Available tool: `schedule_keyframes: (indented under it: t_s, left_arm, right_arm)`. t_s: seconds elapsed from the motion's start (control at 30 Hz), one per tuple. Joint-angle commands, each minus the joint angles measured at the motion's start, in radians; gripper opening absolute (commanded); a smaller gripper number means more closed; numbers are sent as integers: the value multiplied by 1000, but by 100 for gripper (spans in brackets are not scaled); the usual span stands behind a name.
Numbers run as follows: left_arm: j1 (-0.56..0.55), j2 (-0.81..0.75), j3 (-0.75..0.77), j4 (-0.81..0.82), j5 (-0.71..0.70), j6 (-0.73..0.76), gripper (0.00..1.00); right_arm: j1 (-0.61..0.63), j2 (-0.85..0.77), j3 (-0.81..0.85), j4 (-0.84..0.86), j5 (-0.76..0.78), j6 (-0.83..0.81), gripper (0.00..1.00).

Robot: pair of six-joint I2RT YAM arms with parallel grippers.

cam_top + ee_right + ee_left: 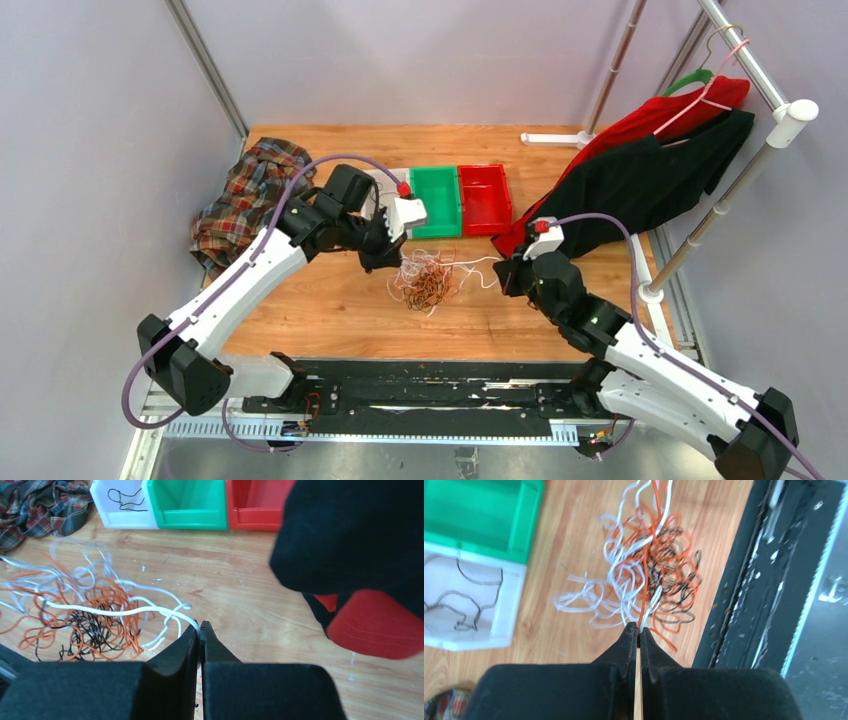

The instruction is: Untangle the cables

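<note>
The cables lie as a tangled heap of white, orange and black strands on the wooden table between the two arms. My left gripper is shut on white and orange strands at the heap's left edge. My right gripper is shut on one white cable that stretches from the heap toward it. The heap also shows in both wrist views.
White, green and red bins stand behind the heap; the white one holds a black cable. A plaid cloth lies at back left. Red and black garments hang from a rack at right.
</note>
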Motion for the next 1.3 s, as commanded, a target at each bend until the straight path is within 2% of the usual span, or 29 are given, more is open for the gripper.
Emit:
schedule_keyframes:
  t_s: [0.0, 0.13, 0.27, 0.5, 0.53, 0.6, 0.63, 0.7, 0.8, 0.87, 1.13, 1.27]
  left_arm:
    - [1, 8, -93, -10, -153, 103, 1]
    - [1, 27, -219, 70, -322, 168, 1]
    - [1, 20, -297, 143, -407, 207, 1]
    - [1, -46, -268, 145, -329, 148, 1]
    - [1, -52, -247, 133, -307, 135, 1]
    - [1, -57, -193, 104, -256, 113, 1]
    - [1, -57, -158, 87, -230, 105, 1]
    - [1, -56, -112, 72, -197, 74, 1]
    - [1, -56, -75, 57, -153, 36, 1]
    - [1, -61, -69, 55, -128, 20, 1]
    - [1, -43, -9, 37, -47, -10, 1]
    - [1, -48, 25, 8, 14, 28, 1]
  right_arm:
    - [13, -61, 12, -88, 118, -26, 1]
    - [1, -98, 54, -116, 151, -78, 0]
    - [-23, -95, 105, -120, 152, -121, 1]
    - [-31, -31, 155, -121, 99, -154, 1]
    - [-30, -21, 154, -123, 82, -156, 5]
    - [-30, -4, 139, -106, 44, -159, 37]
    - [-30, -1, 135, -102, 45, -141, 49]
    - [-29, -20, 114, -79, 52, -110, 58]
    - [-23, -51, 51, 128, -43, -117, 66]
    - [-5, -20, 27, 271, -155, -127, 68]
    - [175, 322, 144, 511, -383, -332, 70]
    - [188, 418, 111, 674, -382, -354, 70]
